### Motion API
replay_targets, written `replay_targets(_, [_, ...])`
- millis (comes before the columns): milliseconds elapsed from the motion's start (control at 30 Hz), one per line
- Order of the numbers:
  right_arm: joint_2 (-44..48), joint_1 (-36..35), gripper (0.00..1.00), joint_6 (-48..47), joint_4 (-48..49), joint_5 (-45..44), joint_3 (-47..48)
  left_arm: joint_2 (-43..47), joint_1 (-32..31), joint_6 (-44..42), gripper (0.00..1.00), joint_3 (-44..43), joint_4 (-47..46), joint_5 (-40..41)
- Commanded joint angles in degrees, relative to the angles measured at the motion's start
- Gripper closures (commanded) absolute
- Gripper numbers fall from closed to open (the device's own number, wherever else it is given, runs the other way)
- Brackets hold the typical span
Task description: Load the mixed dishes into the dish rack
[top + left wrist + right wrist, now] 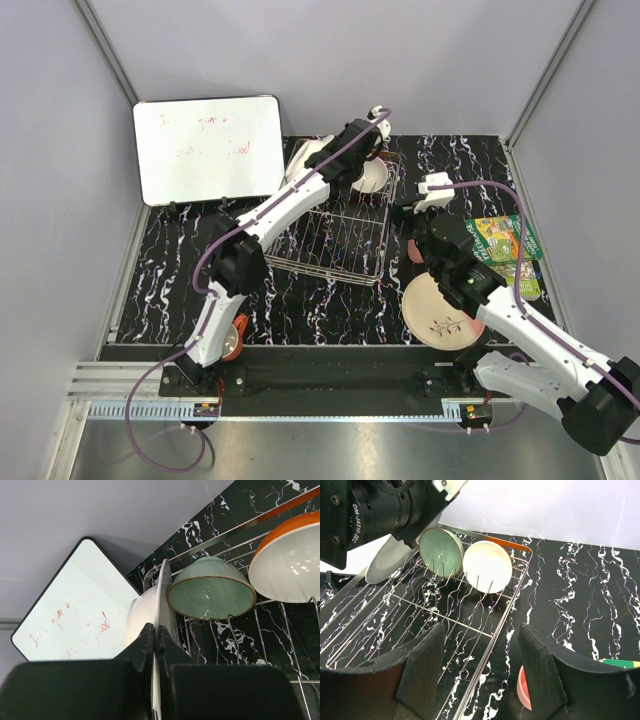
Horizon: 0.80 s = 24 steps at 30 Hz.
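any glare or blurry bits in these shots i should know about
Left wrist view: the jaws pinching the plate are dark and out of focus, and small glare spots sit on the cream bowl. Right wrist view: the near jaws are soft while the rack is sharp. Top view: the whiteboard is so bright that its red writing is barely readable.

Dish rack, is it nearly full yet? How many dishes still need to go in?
Two are done: the mint green bowl and the cream bowl stand in the dish rack. The left gripper is shut on the white plate, standing on edge beside them. Left on the table: the big twig plate, the orange mug and the small pink cup. The right gripper is open and empty.
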<state>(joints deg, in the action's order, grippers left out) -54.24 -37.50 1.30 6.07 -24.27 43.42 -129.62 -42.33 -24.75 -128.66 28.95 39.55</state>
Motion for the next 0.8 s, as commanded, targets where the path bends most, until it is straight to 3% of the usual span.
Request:
replay_targets(0, [-0.25, -0.65, 0.32, 0.9, 1.93, 0.89, 0.26, 3.32, -0.48, -0.21, 1.0, -4.41, -4.43, 1.58])
replay_targets(333, [-0.6, -0.74, 0.32, 1.07, 2.02, 1.07, 0.17, 4.11, 0.4, 0.23, 1.0, -5.2, -4.6, 2.02])
replay_targets(767, [-0.78, -0.82, 0.32, 0.98, 2.02, 0.98, 0.17, 3.59, 1.63, 3.04, 1.0, 4.12, -2.85, 1.24])
